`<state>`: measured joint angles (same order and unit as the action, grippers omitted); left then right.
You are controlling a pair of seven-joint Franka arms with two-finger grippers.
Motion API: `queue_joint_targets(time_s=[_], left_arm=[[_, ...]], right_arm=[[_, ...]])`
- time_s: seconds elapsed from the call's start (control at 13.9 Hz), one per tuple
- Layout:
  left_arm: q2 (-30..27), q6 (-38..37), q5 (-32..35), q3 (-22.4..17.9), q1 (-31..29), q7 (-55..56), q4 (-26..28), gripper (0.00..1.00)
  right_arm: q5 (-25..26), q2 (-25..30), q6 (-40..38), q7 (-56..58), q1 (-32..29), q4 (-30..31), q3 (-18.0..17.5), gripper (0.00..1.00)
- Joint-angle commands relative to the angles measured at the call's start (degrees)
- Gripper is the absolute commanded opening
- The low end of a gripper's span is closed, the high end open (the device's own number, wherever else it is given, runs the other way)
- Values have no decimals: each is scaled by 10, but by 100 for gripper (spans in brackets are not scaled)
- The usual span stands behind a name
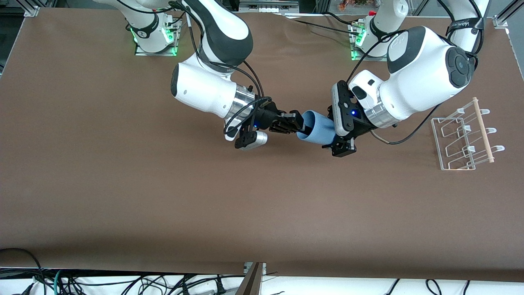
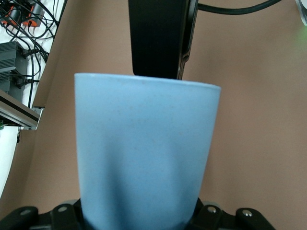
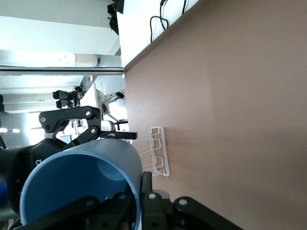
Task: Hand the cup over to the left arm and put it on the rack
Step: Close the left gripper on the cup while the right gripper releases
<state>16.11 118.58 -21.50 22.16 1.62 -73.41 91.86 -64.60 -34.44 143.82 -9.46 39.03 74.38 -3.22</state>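
the table (image 1: 163,196) is one big brown matte sheet, with aluminium framing at its corners and a tangle of cables on the white floor strip along the edge nearest the front camera. the arm bases sit on plates lit with green lights along the top of that view.

both arms reach in toward the middle and meet over bare tabletop. the left arm (image 1: 425,69) comes in from the rack's end of the table, and the right arm (image 1: 213,78) from the other end.

the rack (image 1: 466,135) stands on the table toward the left arm's end, clear frame with pegs and a pale wooden rod along one side, well apart from both grippers.

the cup (image 1: 316,128) is up in the air, lying sideways between the two grippers. the right gripper (image 1: 291,122) pinches its rim, one finger inside the mouth and one outside. the left gripper (image 1: 342,141) sits at the cup's base end with its fingers around the cup body; it looks like they're touching it, but how firmly they're pressed in is hard to say from the left wrist view.
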Motion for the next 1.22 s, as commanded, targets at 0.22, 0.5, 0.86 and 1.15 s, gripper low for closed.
queue_joint_targets(time_s=[0.22, 0.5, 0.86, 1.15], left_arm=[[-3, -9, 11, -2, -11, 16, -2, 0], [-4, -76, 12, -66, -16, -18, -16, 0], [-3, -147, 132, -134, -34, -29, -32, 0], [4, -146, 311, -147, -57, -29, -27, 0]], right_arm=[[-3, -4, 15, 8, 8, -18, 0, 100], [17, 8, 9, 8, 3, -13, 4, 100], [68, 32, -47, 8, 0, 5, 51, 100], [168, 65, -256, 9, 0, 8, 146, 100]])
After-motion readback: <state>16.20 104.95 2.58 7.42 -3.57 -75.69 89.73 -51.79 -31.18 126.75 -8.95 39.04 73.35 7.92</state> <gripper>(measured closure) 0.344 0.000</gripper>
